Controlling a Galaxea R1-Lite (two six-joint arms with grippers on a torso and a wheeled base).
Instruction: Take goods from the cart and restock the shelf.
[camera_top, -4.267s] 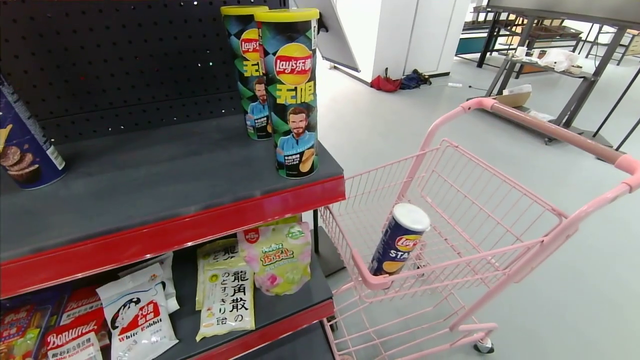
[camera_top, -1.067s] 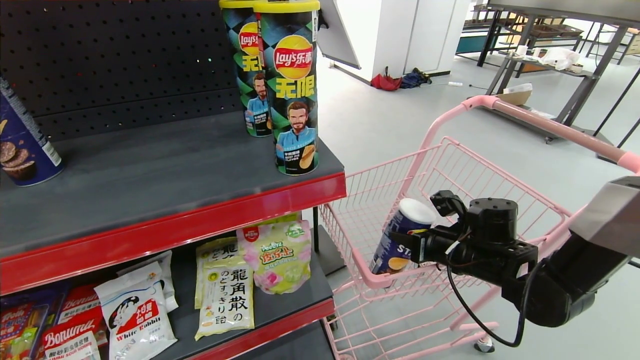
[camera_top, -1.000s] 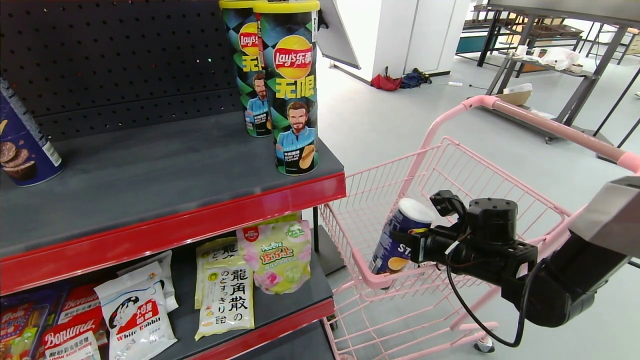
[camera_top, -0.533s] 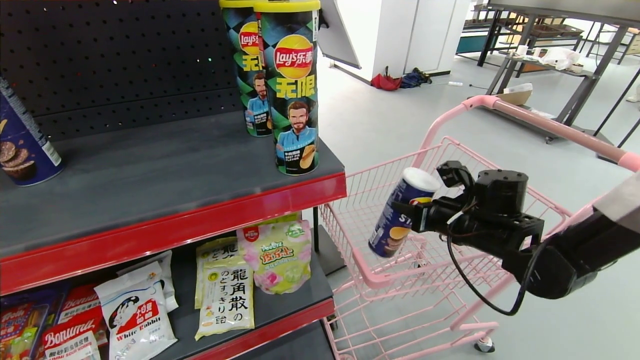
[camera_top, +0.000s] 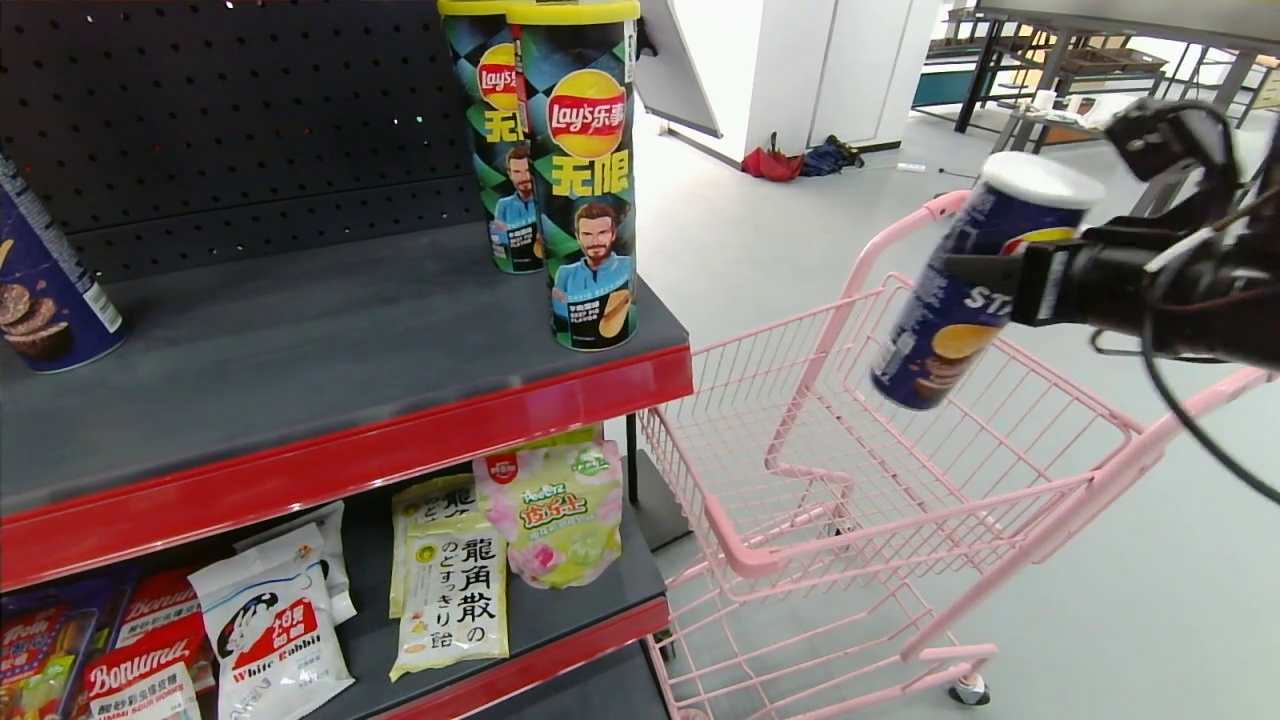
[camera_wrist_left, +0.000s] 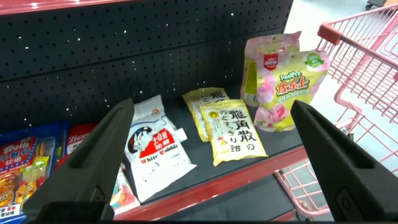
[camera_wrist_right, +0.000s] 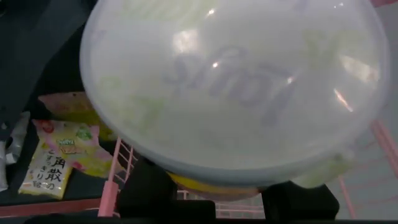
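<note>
A blue chip can (camera_top: 950, 300) with a white lid hangs tilted in the air above the pink cart (camera_top: 740, 545), and my right gripper (camera_top: 1035, 205) is shut on it near its top. In the right wrist view the can's lid (camera_wrist_right: 236, 81) sits very close, with two dark fingers (camera_wrist_right: 149, 193) below it. The grey upper shelf (camera_top: 330, 340) with a red front edge lies left of the cart. My left gripper (camera_wrist_left: 211, 162) is open, with nothing between its fingers, in front of the lower shelf (camera_wrist_left: 205, 180).
Two tall green chip cans (camera_top: 590, 180) stand at the upper shelf's right end, and a blue can (camera_top: 45, 290) stands at its far left. Several snack bags (camera_top: 450, 590) lie on the lower shelf. Open floor and metal tables (camera_top: 1100, 120) lie beyond the cart.
My right arm came in, took hold of the blue can in the cart, and has lifted it up and to the right, out of the basket.
</note>
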